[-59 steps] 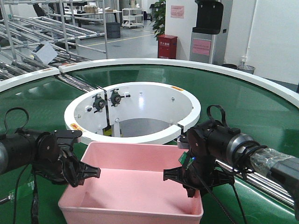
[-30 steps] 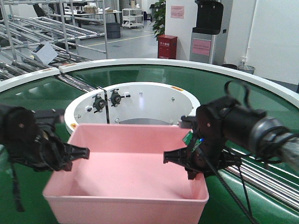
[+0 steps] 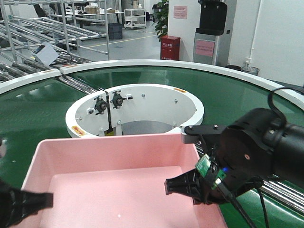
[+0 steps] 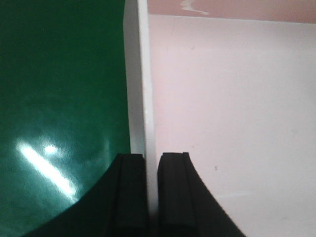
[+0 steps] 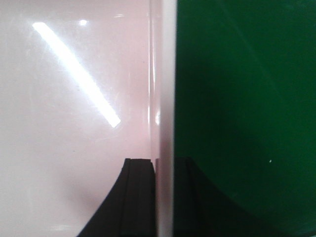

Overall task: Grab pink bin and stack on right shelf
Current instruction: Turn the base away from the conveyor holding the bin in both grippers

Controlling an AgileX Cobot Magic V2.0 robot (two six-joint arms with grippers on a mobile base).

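Observation:
The pink bin (image 3: 118,185) is held up close to the front camera, above the green conveyor (image 3: 247,102). My left gripper (image 4: 151,170) is shut on the bin's left wall (image 4: 143,89), one finger outside, one inside. In the front view only its black finger (image 3: 28,202) shows at the lower left. My right gripper (image 5: 163,173) is shut on the bin's right wall (image 5: 165,74). Its big black wrist (image 3: 251,156) sits at the bin's right side. The right shelf is out of view.
The conveyor's white inner ring (image 3: 137,111) with black knobs lies just beyond the bin. Grey pipe-frame roller racks (image 3: 42,33) stand at the back left. A red cabinet (image 3: 170,46) and a black-topped unit (image 3: 211,28) stand behind the conveyor.
Both grippers have lifted the pink bin up and toward the camera. It now fills the lower frame, and the left arm has dropped mostly out of the front view.

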